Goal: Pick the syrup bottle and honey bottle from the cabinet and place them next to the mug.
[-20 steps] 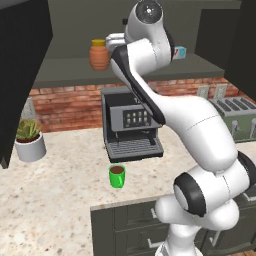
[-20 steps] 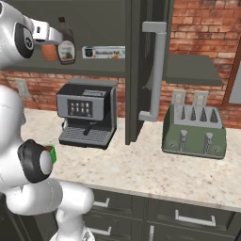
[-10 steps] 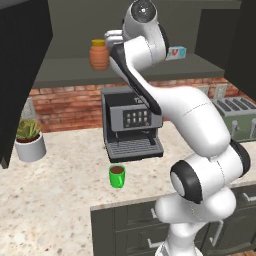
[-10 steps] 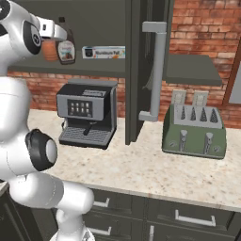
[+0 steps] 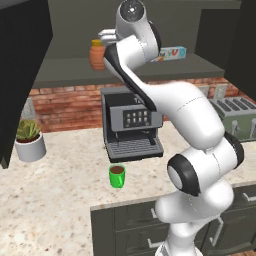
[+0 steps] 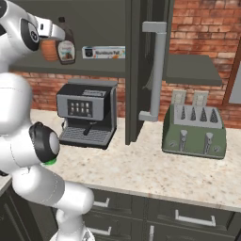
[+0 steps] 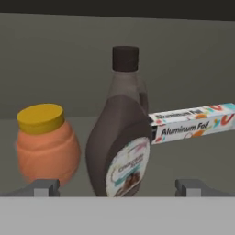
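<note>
The gripper (image 7: 117, 186) stands wide open and holds nothing; in the hand view its two grey fingertips (image 7: 45, 186) sit at the lower left and lower right of the frame, well apart, with the syrup bottle (image 7: 120, 137) centred between them. The bottle stands upright on the grey shelf of the cabinet (image 7: 183, 69), in the middle of the frame. The honey bottle (image 7: 46, 144) is just beside it at the left of the frame, and a box of aluminum foil (image 7: 195, 123) lies at the right, its end reaching behind the bottle's shoulder. In the left base view the mug (image 5: 117, 176) waits on the counter (image 5: 60, 200) at lower centre, in front of the coffee machine (image 5: 131, 125).

The step in hand looks like the approach to grasp the syrup bottle. To do it well, the hand should advance straight and level so the wide body passes evenly between the fingers, without swinging left, where the orange jar is close enough to be knocked. Closing on the rounded body rather than the narrow neck probably gives the steadier hold. The bottle should then be drawn straight out, clear of the foil box and the shelf edge.
</note>
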Tool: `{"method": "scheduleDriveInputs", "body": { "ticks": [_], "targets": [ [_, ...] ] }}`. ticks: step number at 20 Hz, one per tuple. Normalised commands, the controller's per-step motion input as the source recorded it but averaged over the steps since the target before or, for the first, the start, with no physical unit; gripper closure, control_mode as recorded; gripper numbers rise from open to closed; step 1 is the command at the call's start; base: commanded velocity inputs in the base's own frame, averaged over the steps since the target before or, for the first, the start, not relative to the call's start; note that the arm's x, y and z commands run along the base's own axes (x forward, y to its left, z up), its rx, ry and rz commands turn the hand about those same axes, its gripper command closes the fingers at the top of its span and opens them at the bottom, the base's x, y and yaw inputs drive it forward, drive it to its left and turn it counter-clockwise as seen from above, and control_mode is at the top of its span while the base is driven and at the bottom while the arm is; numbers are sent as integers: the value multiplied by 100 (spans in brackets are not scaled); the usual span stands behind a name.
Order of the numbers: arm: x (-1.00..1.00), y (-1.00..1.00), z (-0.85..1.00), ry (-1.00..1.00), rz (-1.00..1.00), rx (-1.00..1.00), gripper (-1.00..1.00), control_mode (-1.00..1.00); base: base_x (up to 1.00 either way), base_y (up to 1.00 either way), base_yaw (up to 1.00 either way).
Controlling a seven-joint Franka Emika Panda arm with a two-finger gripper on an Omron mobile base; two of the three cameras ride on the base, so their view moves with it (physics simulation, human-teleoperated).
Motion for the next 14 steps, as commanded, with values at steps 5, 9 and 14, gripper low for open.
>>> {"method": "scheduleDriveInputs", "body": {
  "ticks": [5, 9, 14],
  "targets": [
    [24, 5, -4, 0, -7, 0, -100, -100, 0, 0, 0],
    [14, 4, 0, 0, -6, 0, -100, -100, 0, 0, 0],
    [13, 1, 0, 0, -5, 0, -100, -100, 0, 0, 0]
  ]
}}
